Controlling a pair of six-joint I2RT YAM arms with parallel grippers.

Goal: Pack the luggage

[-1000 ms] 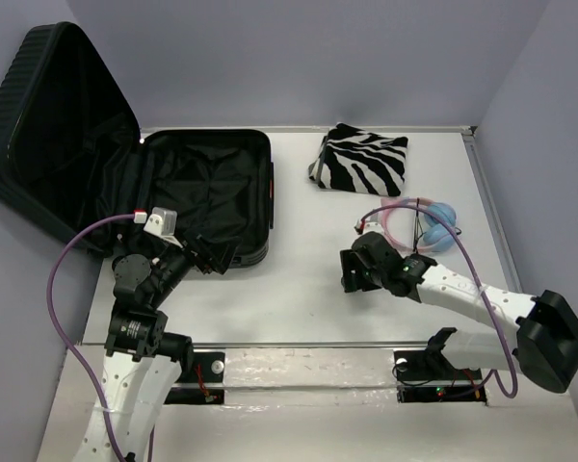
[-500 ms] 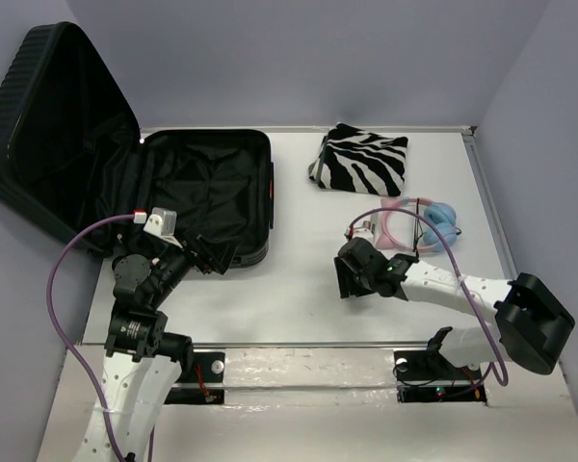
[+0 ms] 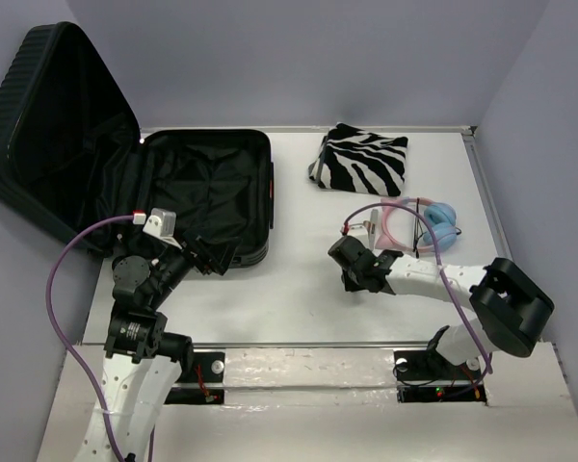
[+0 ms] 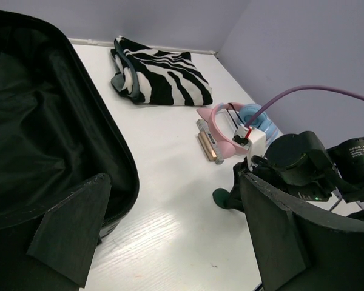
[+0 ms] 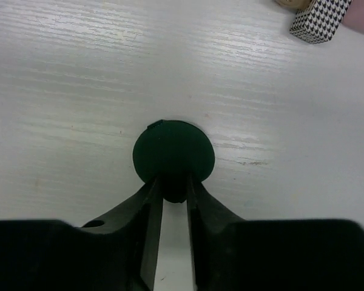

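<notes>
The luggage [image 3: 207, 183], a big black hard-shell suitcase, lies open at the far left with its ribbed lid [image 3: 53, 120] propped up; its black lining [image 4: 36, 133] holds nothing that shows. My right gripper [image 5: 175, 193] is down on the white table [image 3: 299, 298], shut on the narrow part of a dark green round object [image 5: 173, 151], which also shows in the left wrist view [image 4: 221, 197]. From above, the right gripper [image 3: 351, 280] hides that object. My left gripper [image 3: 208, 254] hangs open by the luggage's near right corner, jaws wide [image 4: 176, 212], nothing between them.
A folded zebra-striped cloth [image 3: 364, 159] lies at the far middle. Pink and blue headphones [image 3: 429, 221] lie right of my right gripper, with a small wooden piece with a checked end [image 5: 318, 21] beside them. Walls close the table at the back and right.
My right gripper has come down a little and its jaws have closed from wide apart onto the dark green round object. The left arm has not moved.
</notes>
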